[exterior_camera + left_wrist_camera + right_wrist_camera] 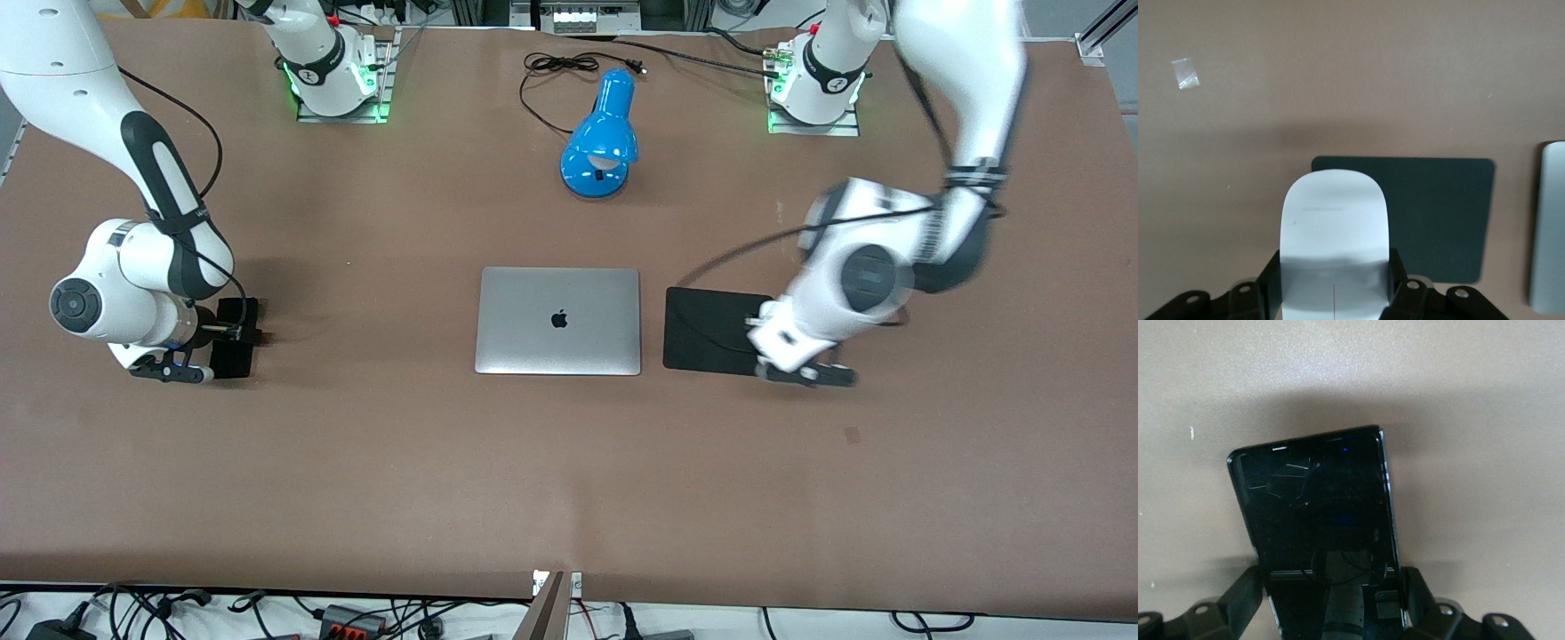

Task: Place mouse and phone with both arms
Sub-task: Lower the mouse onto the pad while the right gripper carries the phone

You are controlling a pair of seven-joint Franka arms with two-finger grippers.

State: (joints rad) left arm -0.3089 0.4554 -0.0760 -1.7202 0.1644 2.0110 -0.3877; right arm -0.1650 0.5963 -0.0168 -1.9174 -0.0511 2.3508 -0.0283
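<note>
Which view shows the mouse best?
Left wrist view: the mouse is in the lower middle of the frame, gripped between the left gripper fingers. Front view hides it under the left arm's wrist. Right wrist view doesn't show it.

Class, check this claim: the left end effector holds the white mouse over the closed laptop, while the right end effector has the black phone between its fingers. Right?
Not quite. The left wrist view shows the left end effector holding the mouse by the black mouse pad, not over the laptop. The phone part stands.
</note>
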